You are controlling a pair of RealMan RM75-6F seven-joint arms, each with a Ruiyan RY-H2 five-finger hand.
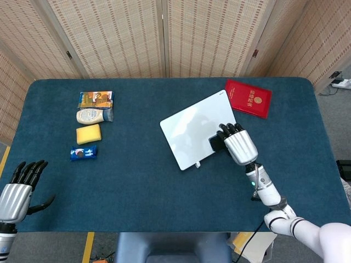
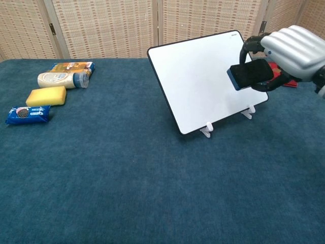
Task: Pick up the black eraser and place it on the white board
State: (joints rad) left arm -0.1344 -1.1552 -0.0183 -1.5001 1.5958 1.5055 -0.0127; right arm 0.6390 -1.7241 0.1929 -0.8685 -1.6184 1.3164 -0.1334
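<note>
the right hand (image 2: 289, 48) grips the flat black rectangular eraser (image 2: 251, 73), long axis level, just in front of the tilted white board (image 2: 200, 76)'s right half; left hand (image 1: 19, 189) lies open, far left.

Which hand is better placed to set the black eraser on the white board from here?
The right hand. It grips the black eraser right in front of the white board. The left hand sits at the table's near left corner, far from both and holding nothing.
</note>
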